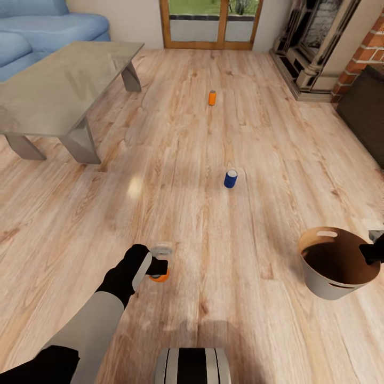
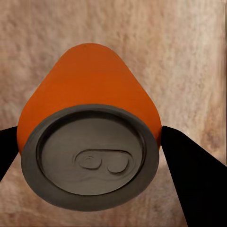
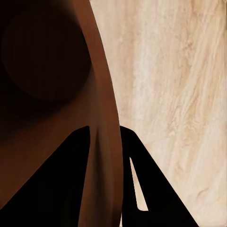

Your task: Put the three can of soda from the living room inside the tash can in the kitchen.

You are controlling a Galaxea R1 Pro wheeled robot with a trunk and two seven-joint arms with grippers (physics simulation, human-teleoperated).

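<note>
My left end effector [image 1: 158,268] is lowered over the wood floor [image 1: 213,234] near my base, with its fingers [image 2: 196,179] set on either side of an orange can [image 1: 159,276]. In the left wrist view the can [image 2: 90,137] stands upright between the two dark fingers, grey top with pull tab facing the camera. Whether the fingers press the can wall or only flank it I cannot tell, and I cannot tell if the can is lifted or standing on the floor.

My right end effector [image 1: 372,252] is closed on the rim of the trash can [image 1: 325,280], at the right edge of the head view. In the right wrist view one finger [image 3: 61,184] sits inside the brown wall [image 3: 101,142] and the other outside it, the rim pinched between them. The trash can is off-white outside, brown inside, with an oval handle slot [image 1: 326,233] on the side away from me. It sits slightly tilted; floor contact cannot be confirmed.

Remaining cans on the floor:
- Dark blue can [image 1: 230,178]: upright, ahead of me, well apart from both end effectors.
- Second orange can [image 1: 212,97]: upright, farther ahead, toward the wood-framed glass doors [image 1: 210,24].

A grey-topped low table [image 1: 58,90] stands at the left in front of a blue sofa [image 1: 48,26]. A brick fireplace [image 1: 330,48] occupies the far right corner.
</note>
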